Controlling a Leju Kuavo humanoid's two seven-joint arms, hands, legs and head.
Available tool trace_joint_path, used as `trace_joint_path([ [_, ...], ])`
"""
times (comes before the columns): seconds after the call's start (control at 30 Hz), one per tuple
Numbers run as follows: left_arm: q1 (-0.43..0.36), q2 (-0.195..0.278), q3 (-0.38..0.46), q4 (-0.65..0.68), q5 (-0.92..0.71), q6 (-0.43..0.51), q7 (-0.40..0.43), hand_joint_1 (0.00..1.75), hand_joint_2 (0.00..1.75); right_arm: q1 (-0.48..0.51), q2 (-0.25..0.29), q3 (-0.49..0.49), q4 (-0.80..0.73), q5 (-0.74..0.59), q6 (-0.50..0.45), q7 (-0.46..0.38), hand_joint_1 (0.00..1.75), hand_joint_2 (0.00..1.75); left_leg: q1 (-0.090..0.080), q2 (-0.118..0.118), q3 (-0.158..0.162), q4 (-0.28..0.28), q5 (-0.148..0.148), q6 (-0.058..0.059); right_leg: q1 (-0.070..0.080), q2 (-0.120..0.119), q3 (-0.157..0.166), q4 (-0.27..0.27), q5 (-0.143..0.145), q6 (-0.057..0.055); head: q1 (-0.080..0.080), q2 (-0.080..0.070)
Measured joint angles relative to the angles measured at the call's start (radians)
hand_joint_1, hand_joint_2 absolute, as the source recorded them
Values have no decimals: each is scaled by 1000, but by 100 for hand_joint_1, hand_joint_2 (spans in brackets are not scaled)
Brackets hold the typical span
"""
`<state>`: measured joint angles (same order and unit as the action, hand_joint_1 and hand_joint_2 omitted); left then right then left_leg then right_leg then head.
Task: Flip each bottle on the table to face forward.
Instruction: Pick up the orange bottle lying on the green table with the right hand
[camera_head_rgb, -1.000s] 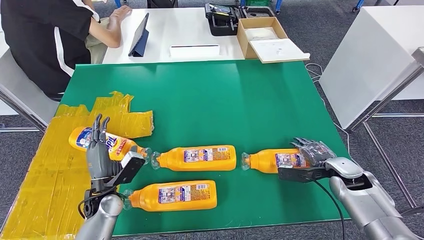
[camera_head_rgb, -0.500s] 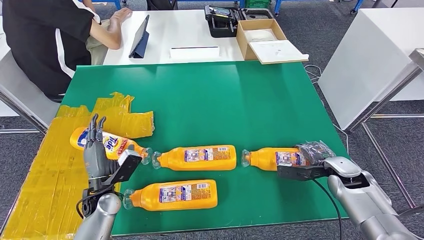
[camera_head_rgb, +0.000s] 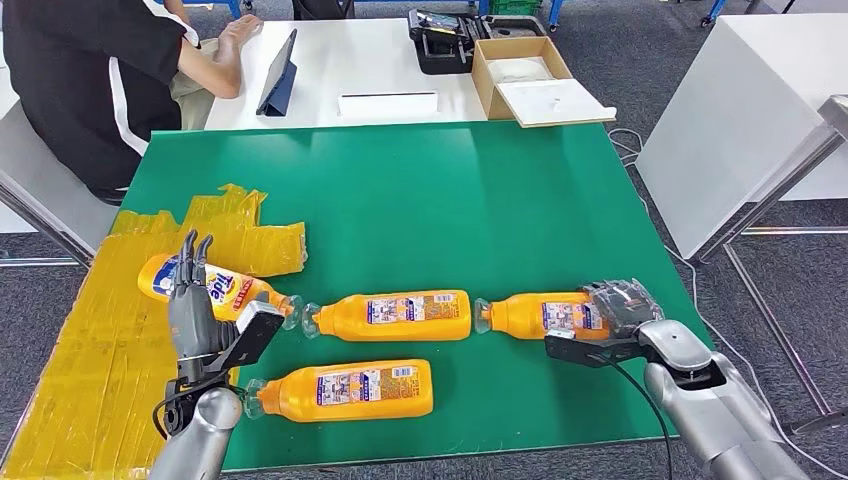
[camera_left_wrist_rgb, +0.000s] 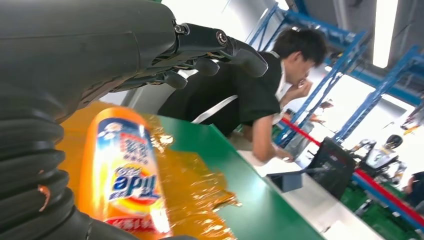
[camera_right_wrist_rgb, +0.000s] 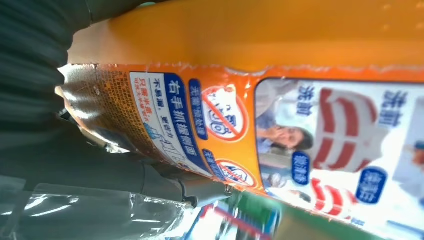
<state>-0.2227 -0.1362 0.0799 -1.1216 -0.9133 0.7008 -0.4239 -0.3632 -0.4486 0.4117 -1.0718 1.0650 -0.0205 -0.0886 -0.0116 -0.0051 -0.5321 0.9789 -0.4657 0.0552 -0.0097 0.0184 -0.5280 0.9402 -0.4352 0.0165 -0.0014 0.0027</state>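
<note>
Your left hand (camera_head_rgb: 200, 315) is raised near the table's left edge, fingers straight, apart. Your right hand (camera_head_rgb: 622, 312) grips the rightmost bottle (camera_head_rgb: 540, 316).

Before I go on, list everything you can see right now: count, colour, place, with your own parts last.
Bottles: 4, orange, lying on their sides on the near part of the green table: far-left bottle on the yellow tape with its front logo up, middle bottle, near bottle, right bottle.
Yellow tape patch: 1, on the table's left edge.
White table: 1, behind the green one.
Tablet: 1, dark, propped on the white table.
Cardboard box: 1, brown, open, on the white table.
Black case: 1, beside the box.
Person: 1, dark shirt, seated far left.
Left robot hand: open, raised beside the far-left bottle.
Right robot hand: holds the right bottle's base.
</note>
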Motion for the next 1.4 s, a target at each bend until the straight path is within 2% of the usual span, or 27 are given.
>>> trace_joint_path([
  [0.1, 24, -1, 3, -12, -6, 0, 15, 0, 175, 26, 48, -58, -78, 26, -63, 57, 175, 175, 1, 0, -3, 0, 1, 0, 0, 0, -3, 1, 0, 0, 0, 0],
  [0.2, 40, -4, 7, -22, -12, 0, 21, 0, 175, 34, 88, -117, -147, 37, -82, 97, 175, 175, 2, -1, -5, 0, 0, 0, 0, 0, -7, 0, 0, 0, 0, 0],
  [0.37, 50, -5, 16, -27, -13, 0, 22, 0, 175, 46, 119, -177, -216, 40, -89, 112, 175, 175, 2, -2, -9, 0, 0, 0, 0, -1, -9, 0, 0, 0, 0, 0],
  [0.7, 60, -15, 43, -38, -29, 0, 24, 0, 175, 64, 176, -287, -315, -30, -177, 110, 175, 175, 2, -1, -10, 0, 0, 0, 0, -1, -9, 0, 0, 0, 0, 0],
  [0.77, 60, -17, 46, -39, -25, 0, 24, 0, 175, 64, 189, -295, -319, -61, -195, 86, 175, 175, 2, -1, -10, 0, 0, 0, 0, -1, -10, 0, 0, 0, 0, 0],
  [0.93, 48, -18, 17, -40, 96, -30, 22, 0, 175, 64, 252, -302, -320, -241, -318, -55, 175, 175, 2, -1, -10, 0, 0, 0, 0, -1, -10, 0, 0, 0, 0, 0],
  [1.17, 34, -18, -20, -40, 145, -59, 18, 0, 175, 65, 303, -300, -320, -284, -338, -88, 175, 175, 2, -1, -10, 0, 1, 0, 0, -1, -10, 1, 0, 0, 0, 0],
  [1.27, 25, -18, -46, -47, 246, -158, 3, 0, 175, 68, 334, -299, -319, -380, -367, -163, 175, 175, 2, -1, -10, 0, 1, 0, 0, -1, -10, 1, 0, 0, 0, 0],
  [1.4, -17, -19, -135, -72, 370, -310, 20, 0, 175, 67, 414, -282, -299, -547, -410, -301, 175, 175, 2, -1, -10, 0, 1, 0, 0, -1, -10, 1, 0, 0, 0, 0],
])
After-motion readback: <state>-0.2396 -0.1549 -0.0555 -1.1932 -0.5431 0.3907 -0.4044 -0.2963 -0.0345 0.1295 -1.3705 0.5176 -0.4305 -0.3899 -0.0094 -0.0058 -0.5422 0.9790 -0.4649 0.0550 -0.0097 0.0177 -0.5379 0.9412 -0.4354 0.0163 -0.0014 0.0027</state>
